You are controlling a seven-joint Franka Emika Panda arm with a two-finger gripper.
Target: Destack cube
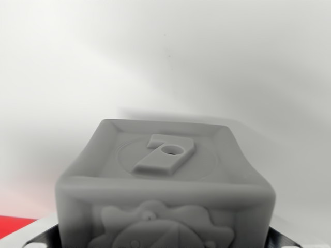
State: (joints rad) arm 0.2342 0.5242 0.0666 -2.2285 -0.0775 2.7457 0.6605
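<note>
Wrist view shows very little of the arm itself, so the risks have to be read from the cube and its surroundings. At the far lower left a red patch [15, 227] peeks in, and just beside it a dark edge [44, 238], part of a gripper fingertip. Filling the lower middle is the grey cube [165, 191], close under the camera, its top face bearing a raised numeral 7 [164, 154] with a small hole and its front face a relief figure cut off by the frame. At the lower right a second dark sliver [289, 242] appears against the pale white surface [207, 62] behind.

The edge of a fingertip is visible on each side of the cube, so the gripper appears to be closed on it. What lies beneath the cube is hidden. The likely trouble is in the release: an uneven opening could twist the cube, or drag whatever lies beneath it, toppling the stack instead of separating it.
</note>
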